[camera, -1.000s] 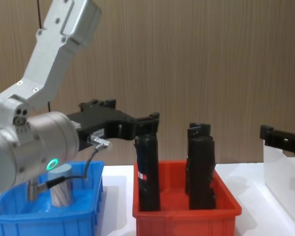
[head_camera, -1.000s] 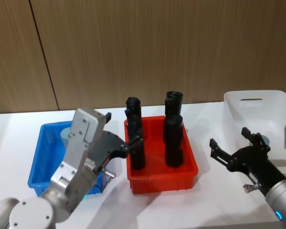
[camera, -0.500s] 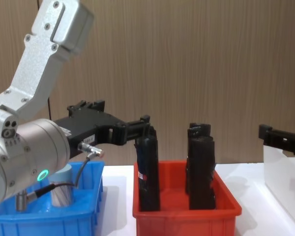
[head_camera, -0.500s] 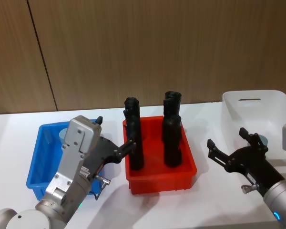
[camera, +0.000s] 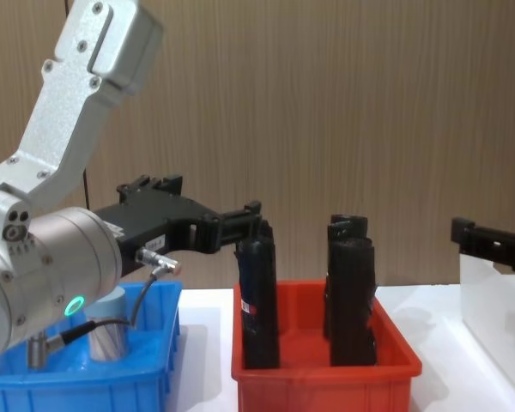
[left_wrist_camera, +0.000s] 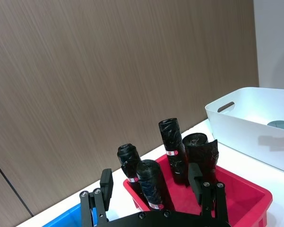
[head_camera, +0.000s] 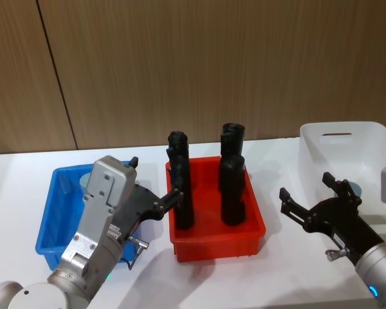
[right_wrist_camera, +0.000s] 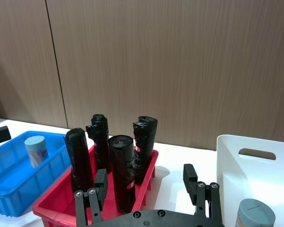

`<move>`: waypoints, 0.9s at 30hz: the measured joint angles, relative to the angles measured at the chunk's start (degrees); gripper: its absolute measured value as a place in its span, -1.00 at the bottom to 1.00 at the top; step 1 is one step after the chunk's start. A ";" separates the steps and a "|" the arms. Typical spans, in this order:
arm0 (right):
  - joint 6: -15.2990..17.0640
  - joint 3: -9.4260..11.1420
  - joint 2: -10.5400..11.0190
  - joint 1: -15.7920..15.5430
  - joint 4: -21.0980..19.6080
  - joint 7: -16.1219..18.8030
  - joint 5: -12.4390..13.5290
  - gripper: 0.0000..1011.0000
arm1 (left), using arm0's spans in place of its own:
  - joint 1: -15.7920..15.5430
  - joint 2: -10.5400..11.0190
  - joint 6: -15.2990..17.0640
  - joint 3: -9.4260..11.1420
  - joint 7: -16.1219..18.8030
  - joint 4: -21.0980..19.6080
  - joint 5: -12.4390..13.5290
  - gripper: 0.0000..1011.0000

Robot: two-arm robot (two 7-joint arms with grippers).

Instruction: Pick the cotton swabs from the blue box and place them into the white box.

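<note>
Closest in, the left gripper [head_camera: 156, 176] hovers above the blue box's [head_camera: 50, 222] right-hand edge, fingers spread wide with nothing between them. In the chest view it hangs about level with the tops of the black rolls [head_camera: 181, 188]. One fingertip reaches out over the near-left rim of the red bin [head_camera: 220, 243].

Over on the other side, the right gripper [head_camera: 305, 185] hangs above the counter [head_camera: 19, 187], between the red bin and the white box [head_camera: 347, 138]. It's open too, and empty.

Now the cotton swabs. One tub [right_wrist_camera: 36, 150] stands upright in the blue box, pale lid up. It sits toward the far side and is half hidden behind the left arm in the head view. A second tub [right_wrist_camera: 255, 213] sits inside the white box, near the wall closest to the right gripper.

The red bin sits in the middle, between the two boxes, with black rolls standing on end in it. The right wrist view shows four of them. At the back, a brown wood-panel wall [head_camera: 212, 58] runs behind the counter.
</note>
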 joint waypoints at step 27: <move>-1.81 0.24 -3.37 11.59 15.50 11.20 -2.51 0.98 | 0.00 0.00 0.02 0.01 -0.01 0.02 0.00 0.99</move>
